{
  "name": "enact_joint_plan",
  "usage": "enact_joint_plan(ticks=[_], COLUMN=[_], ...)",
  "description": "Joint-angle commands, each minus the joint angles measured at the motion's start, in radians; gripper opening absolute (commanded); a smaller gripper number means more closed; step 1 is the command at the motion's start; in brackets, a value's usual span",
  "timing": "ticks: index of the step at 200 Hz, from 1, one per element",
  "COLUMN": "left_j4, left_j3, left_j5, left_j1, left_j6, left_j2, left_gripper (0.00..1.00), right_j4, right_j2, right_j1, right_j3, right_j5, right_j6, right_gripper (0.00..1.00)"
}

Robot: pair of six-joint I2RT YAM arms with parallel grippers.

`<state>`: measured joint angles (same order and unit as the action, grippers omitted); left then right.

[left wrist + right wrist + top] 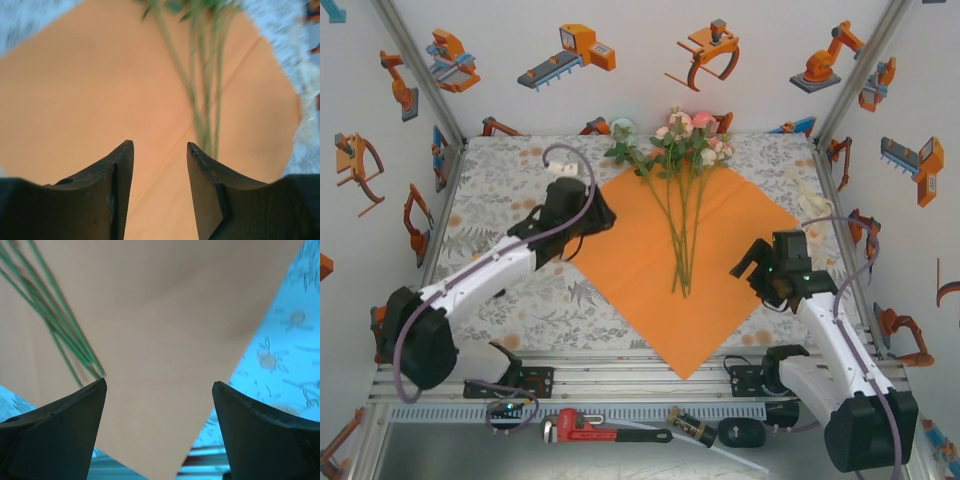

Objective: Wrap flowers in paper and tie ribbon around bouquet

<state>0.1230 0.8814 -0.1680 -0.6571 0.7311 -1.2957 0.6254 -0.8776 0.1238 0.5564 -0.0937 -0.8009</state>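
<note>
The orange paper (630, 260) lies flat as a diamond on the tablecloth. The flowers (685, 135) rest on it, blooms at its far corner and green stems (680, 250) running down its middle. My left gripper (603, 216) is over the paper's left corner, open with nothing between its fingers (160, 145); ahead of it lie the paper (100, 90) and blurred stems (205, 100). My right gripper (748, 262) hovers open and empty (159, 382) above the paper's right edge (165, 315), with stem ends (55, 320) to its left. A cream strip, likely the ribbon (808, 190), lies at the table's right edge.
White walls with orange robot stickers close in the table on three sides. The floral tablecloth (500, 200) is bare to the left of the paper except for a small dark object partly hidden under my left arm. On the near rail lie a red pipe wrench (605, 428), a small bottle (690, 428) and a black object (742, 432).
</note>
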Motion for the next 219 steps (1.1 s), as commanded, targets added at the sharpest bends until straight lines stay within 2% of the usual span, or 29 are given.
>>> enact_joint_plan(ticks=[1, 29, 55, 74, 92, 106, 127, 146, 182, 197, 219], left_j4=[0.085, 0.133, 0.145, 0.1, 0.037, -0.014, -0.004, 0.106, 0.218, 0.207, 0.175], left_j3=[-0.12, -0.208, -0.25, -0.291, -0.335, -0.357, -0.331, -0.25, -0.147, -0.137, -0.136], left_j5=[0.017, 0.064, 0.089, 0.117, 0.162, 0.191, 0.235, 0.279, 0.225, 0.232, 0.301], left_j1=[-0.015, -0.048, -0.074, -0.086, -0.089, -0.096, -0.11, -0.123, -0.172, -0.171, -0.173], left_j6=[0.243, 0.389, 0.51, 0.582, 0.647, 0.665, 0.63, 0.51, 0.282, 0.257, 0.274], left_j2=[0.098, 0.145, 0.143, 0.119, 0.088, 0.066, 0.033, -0.027, -0.102, -0.119, -0.14], left_gripper=[0.54, 0.63, 0.68, 0.7, 0.71, 0.71, 0.73, 0.73, 0.72, 0.71, 0.71], right_j4=[0.069, 0.046, 0.051, -0.016, -0.122, -0.152, -0.161, -0.148, -0.126, -0.14, -0.173], right_j2=[0.021, 0.008, 0.025, 0.036, 0.014, -0.003, 0.01, 0.042, 0.067, 0.051, 0.036], right_j1=[-0.005, -0.003, -0.004, -0.003, -0.003, -0.003, -0.003, -0.003, -0.003, -0.003, -0.003], right_j3=[-0.06, -0.126, -0.158, -0.199, -0.232, -0.226, -0.209, -0.187, -0.156, -0.147, -0.136], right_j5=[-0.089, -0.153, -0.158, -0.169, -0.219, -0.242, -0.273, -0.288, -0.284, -0.288, -0.295], right_j6=[-0.026, -0.029, -0.056, -0.074, -0.099, -0.103, -0.103, -0.124, -0.136, -0.147, -0.188], right_gripper=[0.77, 0.71, 0.7, 0.7, 0.61, 0.49, 0.26, 0.12, 0.03, 0.01, 0.01])
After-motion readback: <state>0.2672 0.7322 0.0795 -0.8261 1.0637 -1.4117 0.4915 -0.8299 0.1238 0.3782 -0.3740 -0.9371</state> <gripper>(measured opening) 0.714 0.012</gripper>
